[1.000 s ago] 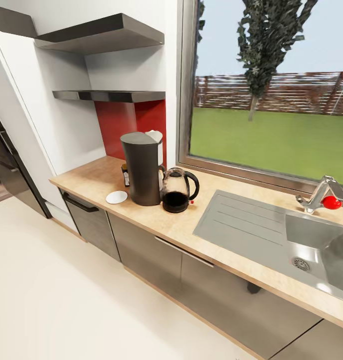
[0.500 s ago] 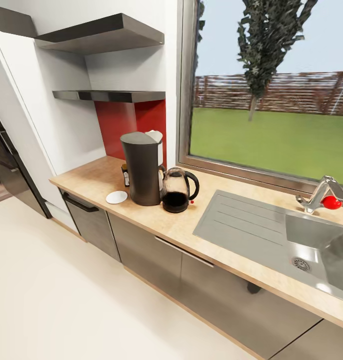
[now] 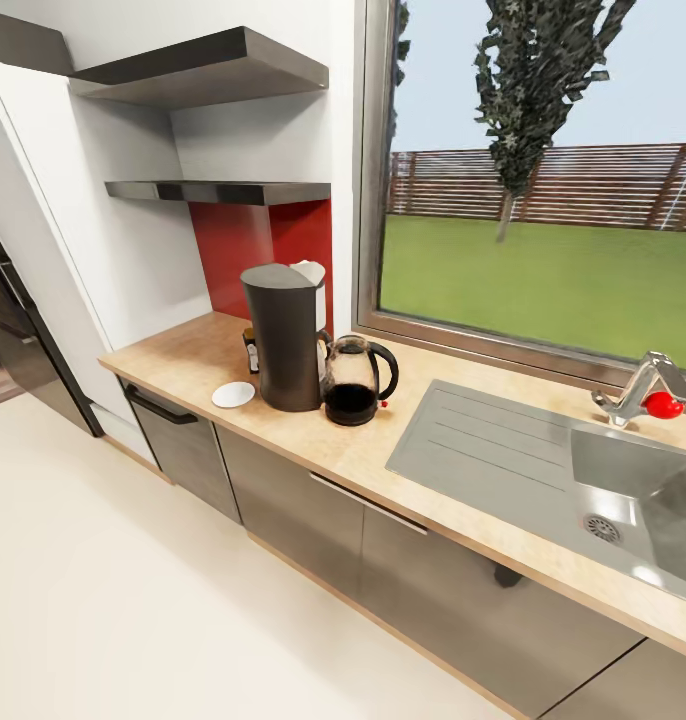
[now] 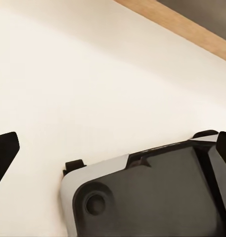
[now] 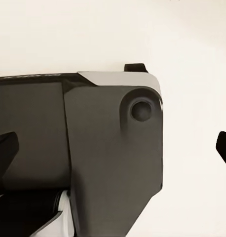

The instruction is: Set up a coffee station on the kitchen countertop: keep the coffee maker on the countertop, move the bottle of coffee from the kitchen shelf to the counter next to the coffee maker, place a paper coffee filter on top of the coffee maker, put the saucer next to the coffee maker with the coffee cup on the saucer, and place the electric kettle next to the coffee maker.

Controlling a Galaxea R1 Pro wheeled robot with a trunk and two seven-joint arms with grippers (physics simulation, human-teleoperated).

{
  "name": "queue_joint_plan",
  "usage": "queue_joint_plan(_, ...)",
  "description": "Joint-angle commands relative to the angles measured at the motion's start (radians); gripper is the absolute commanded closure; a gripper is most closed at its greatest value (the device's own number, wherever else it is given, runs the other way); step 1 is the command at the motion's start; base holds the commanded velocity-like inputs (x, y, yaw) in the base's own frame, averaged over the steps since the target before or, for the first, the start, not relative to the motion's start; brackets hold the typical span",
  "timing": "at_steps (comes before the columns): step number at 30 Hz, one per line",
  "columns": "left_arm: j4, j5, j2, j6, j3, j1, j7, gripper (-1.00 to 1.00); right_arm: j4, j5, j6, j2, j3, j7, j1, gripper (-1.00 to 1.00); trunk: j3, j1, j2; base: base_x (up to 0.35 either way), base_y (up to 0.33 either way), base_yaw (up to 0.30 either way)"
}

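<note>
The tall dark coffee maker (image 3: 284, 338) stands on the wooden kitchen countertop (image 3: 183, 358). The glass electric kettle (image 3: 354, 381) touches its right side. The white saucer (image 3: 233, 394) lies bare at its left foot. The bottle of coffee (image 3: 250, 350) peeks out behind the coffee maker's left side. A whitish paper coffee filter (image 3: 311, 272) shows at the coffee maker's top far edge. The coffee cup is out of view. The thin kitchen shelf (image 3: 218, 190) is bare. My left gripper (image 4: 114, 150) and right gripper (image 5: 114, 147) are open over the pale floor, holding nothing.
A steel sink (image 3: 583, 480) with a tap (image 3: 638, 388) sits in the counter at the right, below a window. A thicker dark slab (image 3: 203, 65) hangs above the shelf. Grey cabinet fronts (image 3: 313, 510) line the counter. The robot's dark base (image 4: 152, 197) shows under the left gripper.
</note>
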Motion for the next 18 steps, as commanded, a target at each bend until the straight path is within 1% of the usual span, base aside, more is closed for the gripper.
queue_joint_plan(1,0.001,-0.011,0.000,-0.005,0.008,-0.001,-0.003,-1.00,-0.002,-0.008,0.004,0.000,0.004,-0.003,-0.001,-1.00,-0.002,0.001,-0.002,0.000,0.000,0.000)
queue_joint_plan(8,0.001,-0.011,0.000,-0.006,0.008,-0.001,-0.001,-1.00,-0.001,-0.009,-0.002,0.001,0.005,0.001,-0.001,-1.00,-0.002,0.001,-0.002,0.000,0.000,-0.002)
queue_joint_plan(10,0.000,-0.011,0.000,-0.006,0.009,-0.001,0.000,-1.00,-0.001,-0.009,-0.002,0.000,0.005,0.002,-0.001,-1.00,-0.002,0.001,-0.002,0.000,0.000,-0.074)
queue_joint_plan(13,-0.001,-0.011,0.000,-0.007,0.010,-0.001,0.000,-1.00,0.000,-0.009,-0.003,-0.001,0.006,0.003,-0.001,-1.00,-0.002,0.001,-0.002,0.000,0.000,-0.180)
queue_joint_plan(18,-0.001,-0.011,0.000,-0.008,0.010,-0.002,0.000,-1.00,0.002,-0.009,-0.003,-0.001,0.008,0.004,0.000,-1.00,-0.002,0.001,-0.002,0.000,0.000,-0.243)
